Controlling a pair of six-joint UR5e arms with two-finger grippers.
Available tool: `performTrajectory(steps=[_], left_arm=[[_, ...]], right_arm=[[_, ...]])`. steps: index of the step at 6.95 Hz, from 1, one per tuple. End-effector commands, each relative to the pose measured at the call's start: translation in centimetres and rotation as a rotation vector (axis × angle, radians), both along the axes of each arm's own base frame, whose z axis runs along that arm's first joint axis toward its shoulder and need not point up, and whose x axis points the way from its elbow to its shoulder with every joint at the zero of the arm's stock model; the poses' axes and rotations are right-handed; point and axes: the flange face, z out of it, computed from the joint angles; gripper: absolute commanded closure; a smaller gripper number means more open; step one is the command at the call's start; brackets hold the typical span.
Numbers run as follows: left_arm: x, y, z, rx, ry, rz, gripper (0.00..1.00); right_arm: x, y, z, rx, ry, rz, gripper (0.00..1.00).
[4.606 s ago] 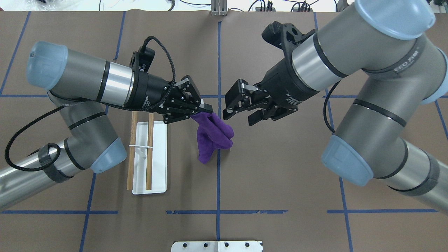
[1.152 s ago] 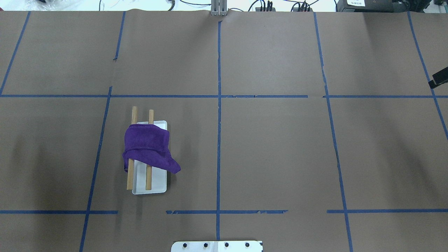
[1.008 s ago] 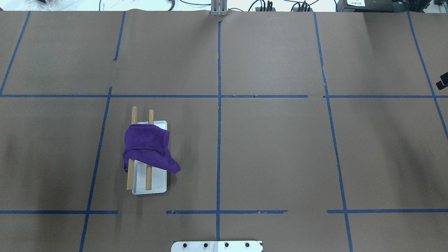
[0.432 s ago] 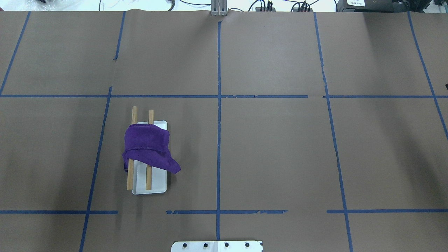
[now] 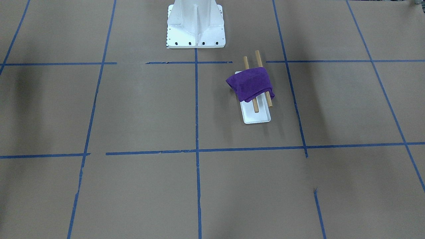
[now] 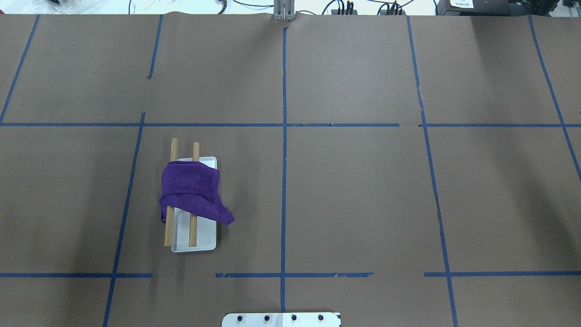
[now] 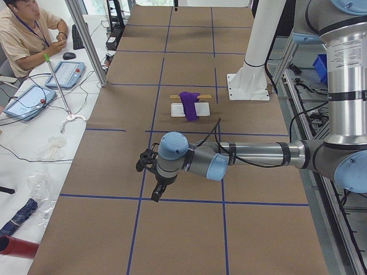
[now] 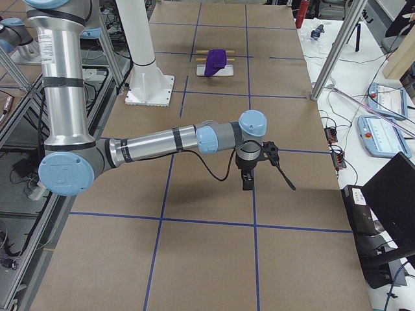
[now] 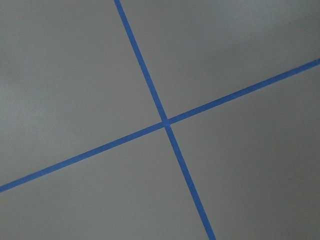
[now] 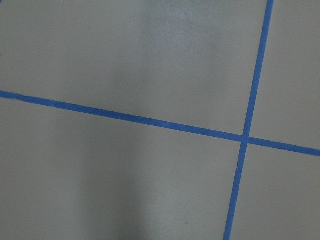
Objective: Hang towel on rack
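The deep purple towel [image 6: 193,190] is draped across the two wooden bars [image 6: 169,231] of the rack, whose white base [image 6: 204,236] lies on the table's left half. One towel corner hangs past the base on the right. The towel [image 5: 250,83] and the base [image 5: 255,116] also show in the front view, and the towel shows small in both side views [image 7: 188,103] [image 8: 216,60]. My left gripper [image 7: 153,192] hangs over the table far from the rack. My right gripper [image 8: 247,181] hangs over the table's other end. I cannot tell whether either is open or shut.
The white robot pedestal [image 5: 196,23] stands at the table's near-robot edge. Blue tape lines [image 6: 283,136] cross the brown table cover. An operator [image 7: 26,26] sits beside the table with tablets [image 7: 66,73]. Both wrist views show only tape crossings.
Earlier my left gripper held the bunched towel in the air between both grippers. The towel has since lain on the rack, unmoved, and the last black tip has left the overhead view's right edge.
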Motion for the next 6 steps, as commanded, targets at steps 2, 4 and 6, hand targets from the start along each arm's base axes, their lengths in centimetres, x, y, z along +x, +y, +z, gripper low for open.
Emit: performTrajectory(steps=[2,4,6], left_arm=[[0.3,0.9,0.9,0.0,-0.001,0.007,0.0],[0.3,0.7,0.1,0.052,0.001,0.008,0.0],[0.4,0.5,0.2,0.042,0.0,0.01,0.0]], right_arm=[[0.4,2.3,2.8,-0.048,0.019,0.001,0.0],[0.4,2.4,3.1,-0.055,0.022,-0.001,0.0],[0.3,2.4,3.0,-0.062,0.013,0.003,0.0]])
